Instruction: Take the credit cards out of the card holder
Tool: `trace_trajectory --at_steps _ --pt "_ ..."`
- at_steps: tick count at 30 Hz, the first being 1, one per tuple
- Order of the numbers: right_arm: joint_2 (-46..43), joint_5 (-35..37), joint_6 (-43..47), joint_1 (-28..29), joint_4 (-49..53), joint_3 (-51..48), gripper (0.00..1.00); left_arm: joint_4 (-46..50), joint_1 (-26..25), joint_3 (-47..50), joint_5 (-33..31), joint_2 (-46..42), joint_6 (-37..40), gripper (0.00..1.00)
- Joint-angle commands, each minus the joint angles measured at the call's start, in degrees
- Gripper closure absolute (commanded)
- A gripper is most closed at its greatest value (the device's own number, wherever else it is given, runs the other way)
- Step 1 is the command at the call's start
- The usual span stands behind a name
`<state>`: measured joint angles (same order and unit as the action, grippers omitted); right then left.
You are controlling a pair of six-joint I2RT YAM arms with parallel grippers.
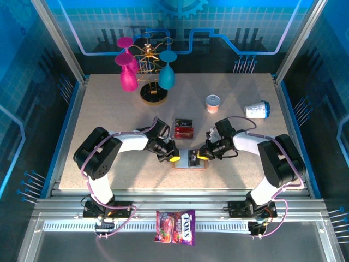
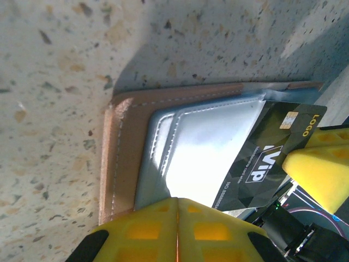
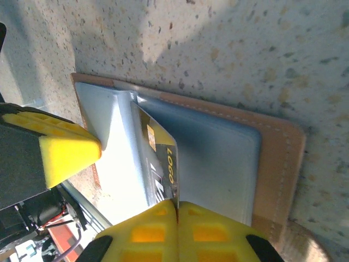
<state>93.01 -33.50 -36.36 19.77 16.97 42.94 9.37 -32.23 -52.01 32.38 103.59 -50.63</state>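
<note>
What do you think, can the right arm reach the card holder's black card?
Probably yes: the right gripper seems shut on the protruding black card, with the left gripper aside on the card holder.

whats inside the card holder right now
One black card pokes out of a grey pocket in the card holder. Any cards deeper in the pockets are covered.

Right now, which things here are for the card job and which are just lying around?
For the job: card holder; black card in it; red cards already out.
Just lying about: pink glasses, teal glass, gold rack, small cup, tipped cup, candy bag.
</note>
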Motion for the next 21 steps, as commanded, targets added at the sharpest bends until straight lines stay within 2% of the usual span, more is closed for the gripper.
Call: trace_trajectory --at_steps 1,11,21 --pt "-1.2 2.6 2.7 -0.9 5.2 1.4 0.92 3.0 -0.4 -1.0 -1.6 1.3 1.1 0.91" --pt "-1.6 1.4 1.0 -0.2 4.0 1.7 0.92 1.5 -0.4 -1.2 -0.4 0.9 0.7 0.91" --pt "-1.0 0.5 -2.7 2.6 0.8 1.3 0.86 0.4 -0.8 -1.3 0.6 1.4 0.4 0.91"
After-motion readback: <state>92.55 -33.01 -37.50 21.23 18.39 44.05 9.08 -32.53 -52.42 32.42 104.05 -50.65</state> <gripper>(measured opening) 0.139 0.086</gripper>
